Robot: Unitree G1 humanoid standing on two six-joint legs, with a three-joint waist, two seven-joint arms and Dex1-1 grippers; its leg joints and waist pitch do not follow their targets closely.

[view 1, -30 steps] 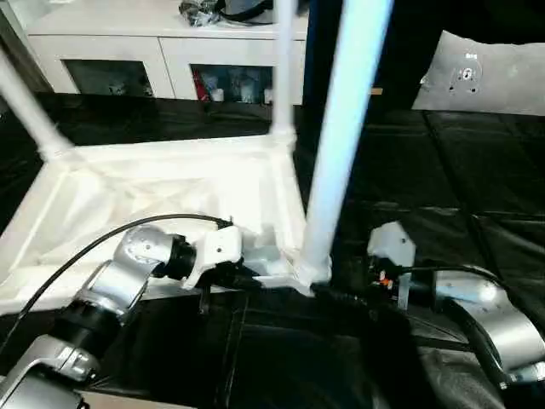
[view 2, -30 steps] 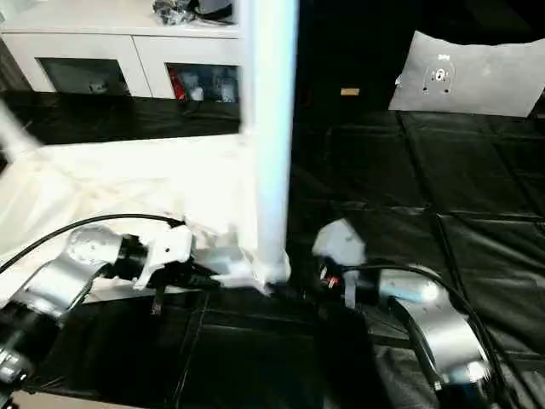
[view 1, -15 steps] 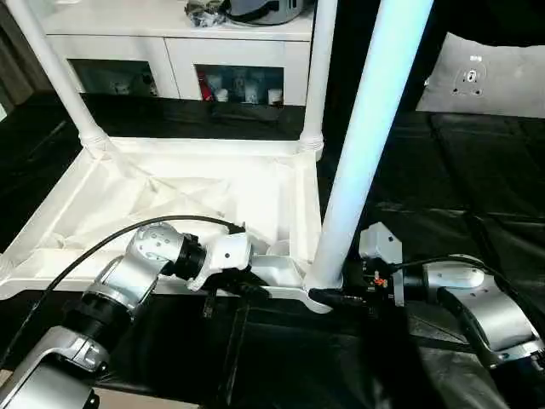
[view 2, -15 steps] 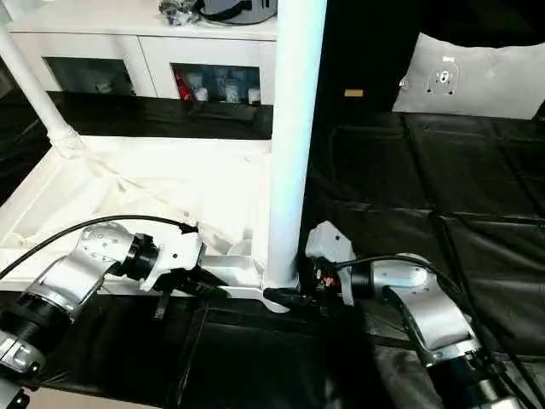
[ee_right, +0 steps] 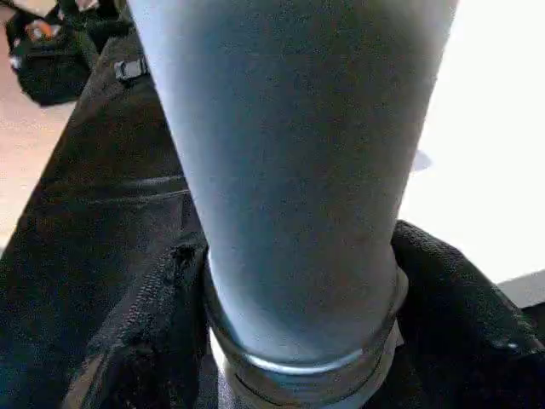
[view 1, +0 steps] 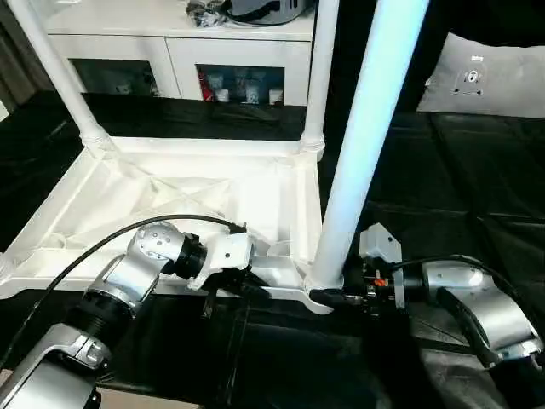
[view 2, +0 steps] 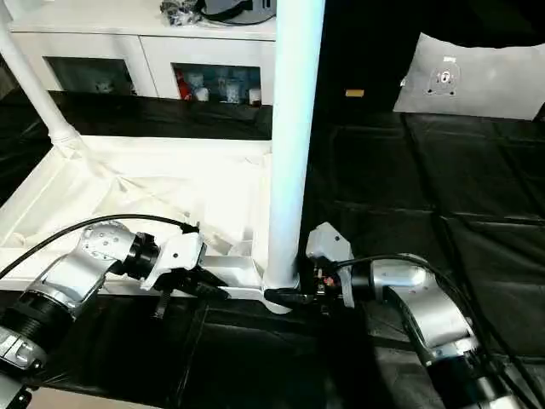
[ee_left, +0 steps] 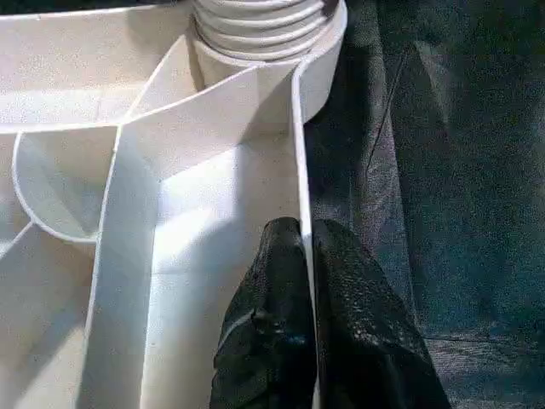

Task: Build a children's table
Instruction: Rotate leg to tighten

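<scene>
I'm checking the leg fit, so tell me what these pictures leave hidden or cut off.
- Near leg: its upper end runs past the head view's top edge.
- Corner socket: thread seating hidden by the leg base.
- Cabinet contents: too small behind the glass.
- Right gripper: far fingertip hidden behind the leg.

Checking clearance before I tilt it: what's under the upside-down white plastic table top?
The white plastic table top lies rim-up on black floor mats. Anything directly beneath its panel is covered.

Bright overhead light glares off white plastic; dark floor stays dim.
</scene>
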